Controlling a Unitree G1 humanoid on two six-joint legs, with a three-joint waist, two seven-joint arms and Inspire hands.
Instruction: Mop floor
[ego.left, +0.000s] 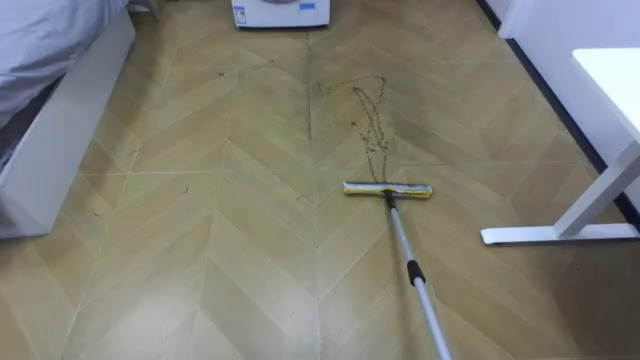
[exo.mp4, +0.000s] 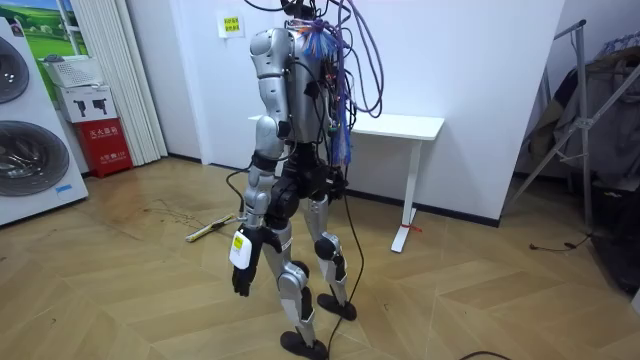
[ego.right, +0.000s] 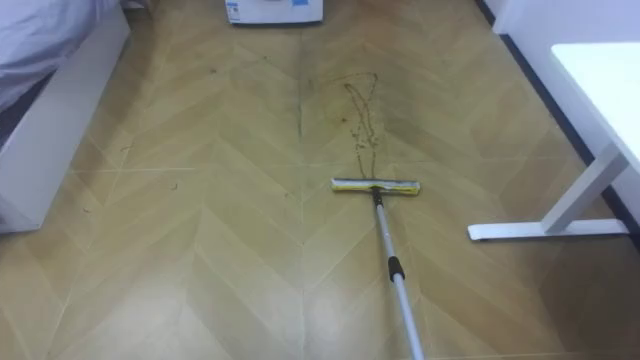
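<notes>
Robot: it stands upright on the wooden floor (ego.left: 200, 260) in the room view, with its body turned to the room view's left, towards the washing machines (exo.mp4: 30, 150). The white counter (exo.mp4: 400, 127) is at the wall on its far side.

Left arm: it hangs down along the side nearest the camera and is a little bent at the elbow.

Left hand (exo.mp4: 241, 280): it is low beside the thigh, with the palm turned to the leg, and it is well apart from the mop. It is small and dark here, so I cannot tell if the fingers are straight or curled.

Mop (ego.left: 388, 190): it lies with its flat yellow head on the floor, in the middle of the eye views and across the line of sight.

Handle (ego.left: 412, 270): this grey pole with a black sleeve runs from the head back to the lower right and out of the picture's bottom edge. What holds it cannot be seen.

Stain (ego.left: 370, 115): a thin brown trail on the boards. It begins just beyond the mop head and goes away from the robot.

Bed (ego.left: 60, 90): it is at the left, well apart from the mop.

Counter leg (ego.left: 560, 232): the white foot rests on the floor, to the right of the mop head.
</notes>
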